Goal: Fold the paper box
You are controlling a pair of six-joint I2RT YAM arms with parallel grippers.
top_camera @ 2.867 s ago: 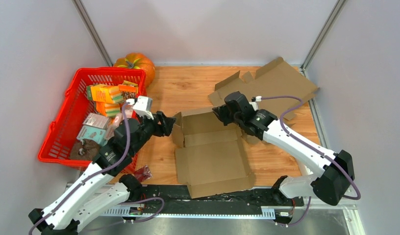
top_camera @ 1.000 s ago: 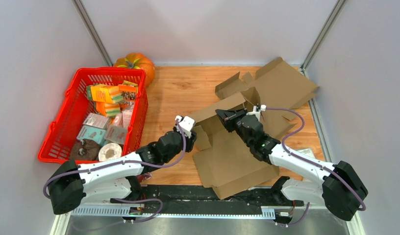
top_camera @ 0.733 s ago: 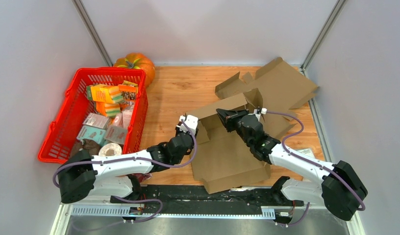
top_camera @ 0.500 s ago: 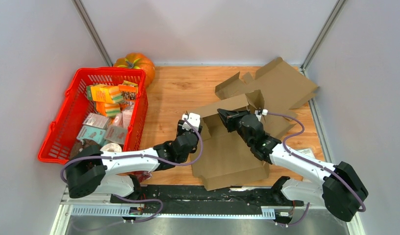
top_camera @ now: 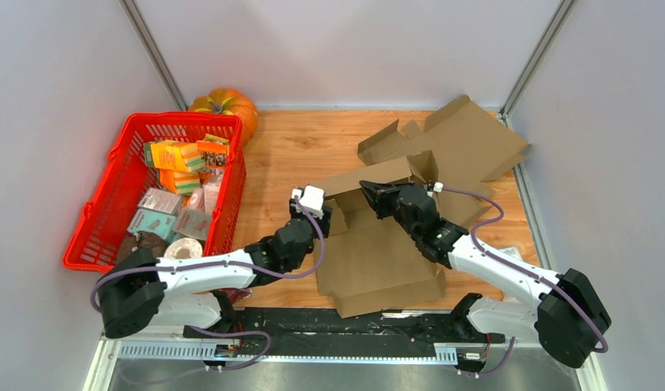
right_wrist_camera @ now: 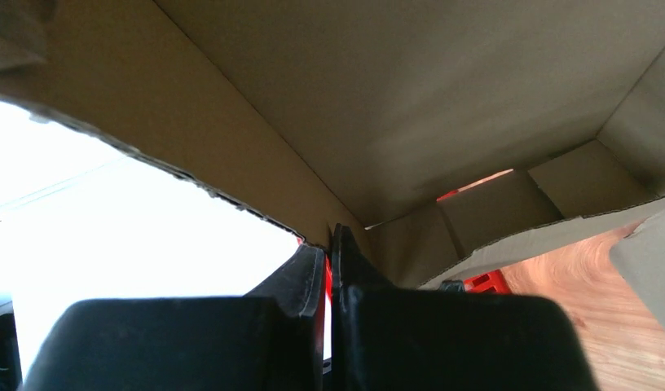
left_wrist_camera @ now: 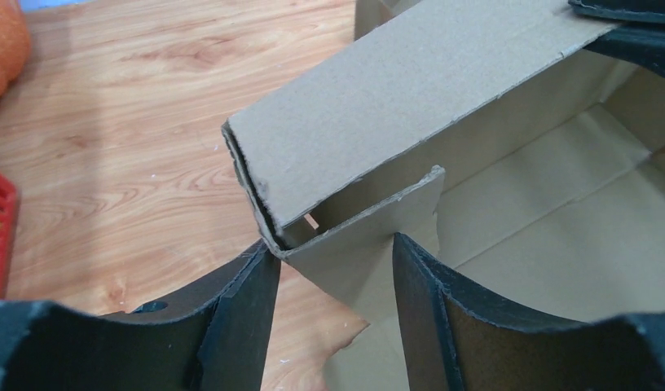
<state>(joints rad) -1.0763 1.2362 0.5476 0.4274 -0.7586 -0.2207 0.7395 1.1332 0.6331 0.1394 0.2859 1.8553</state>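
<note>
So, left hand (left_wrist_camera: 336, 244) first: fingers spread, straddling a small corner flap (left_wrist_camera: 370, 216) of the box (top_camera: 378, 265) without squeezing it. The right hand (right_wrist_camera: 329, 238) is pressed together and looks to be pinching the edge of the long panel (left_wrist_camera: 411, 90), holding it tilted up over the box floor. The box sits mid-worktop (top_camera: 301, 147), only half-formed. There's loose cardboard (top_camera: 476, 138) behind it and a red basket (top_camera: 174, 116) well off to the left.

Here's what I'd worry about. If the left hand closes or pushes while the flap is off-centre, the flap could buckle or fold outward instead of tucking under the panel. That corner edge already looks a bit ragged. And if the right hand's thin pinch slips, the panel drops flat and the corner comes undone. The whole box could also skate on the wood, since nothing pins it down.

As for the views, the left wrist cam shows the flap between the fingers and the gap under the panel, which the top cam hides behind the arm. The right wrist cam mostly sees the panel's underside (not much help for the layout). Only the top cam shows both hands on the box at once.
</note>
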